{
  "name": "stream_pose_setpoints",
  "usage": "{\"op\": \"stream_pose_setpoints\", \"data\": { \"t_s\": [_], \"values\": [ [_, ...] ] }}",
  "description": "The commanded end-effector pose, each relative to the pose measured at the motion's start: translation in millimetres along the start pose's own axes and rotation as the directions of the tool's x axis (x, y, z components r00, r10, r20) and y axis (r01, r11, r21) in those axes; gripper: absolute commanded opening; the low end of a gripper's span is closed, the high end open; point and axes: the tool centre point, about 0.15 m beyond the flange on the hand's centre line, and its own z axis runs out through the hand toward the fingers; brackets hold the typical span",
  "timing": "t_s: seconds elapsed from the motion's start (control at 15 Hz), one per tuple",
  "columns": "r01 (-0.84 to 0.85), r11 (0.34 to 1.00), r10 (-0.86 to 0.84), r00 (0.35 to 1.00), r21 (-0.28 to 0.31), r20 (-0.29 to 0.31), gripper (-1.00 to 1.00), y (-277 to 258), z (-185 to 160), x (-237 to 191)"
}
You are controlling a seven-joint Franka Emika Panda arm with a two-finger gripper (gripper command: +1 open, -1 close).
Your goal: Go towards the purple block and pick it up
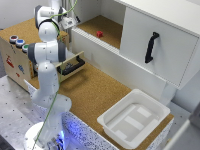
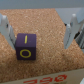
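**Closing in on the purple block**

Hovering above the cork surface, the white Franka arm [image 1: 47, 55] has its two-fingered gripper [image 2: 38, 31] spread wide, holding nothing. In the wrist view the small purple cube with yellow markings [image 2: 26, 46] sits on the brown cork board [image 2: 47, 55] between the two pale fingers [image 2: 4, 30], much closer to one finger than to the other and touching neither. The cube lies square and flat, one marked face turned toward the camera.

From the exterior view the gripper itself is hidden behind the arm's upper links at the far left of the scene, near the wooden box with coloured buttons [image 1: 15, 47], and the cube cannot be made out there. A small red block [image 1: 99, 34] rests far off in the open white cabinet [image 1: 150, 30], and a white plastic tray [image 1: 134, 117] stands at the near right; neither concerns this task.

The approach is still far from done, and the grasp has not yet begun. The next move likely calls for a small sideways shift to centre the cube between the fingers, a descent until the pads flank its sides, then a squeeze and lift.
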Motion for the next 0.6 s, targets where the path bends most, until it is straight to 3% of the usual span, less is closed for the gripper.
{"op": "stream_pose_setpoints", "data": {
  "t_s": [0.0,0.07,0.53],
  "values": [
    [-0.044,0.996,0.024,0.966,0.076,0.256,1.0,17,6,39],
    [-0.035,0.996,0.013,0.966,0.081,0.259,-1.0,16,8,37],
    [-0.045,0.998,0.03,0.954,0.045,0.299,-1.0,-22,12,20]
  ]
}}
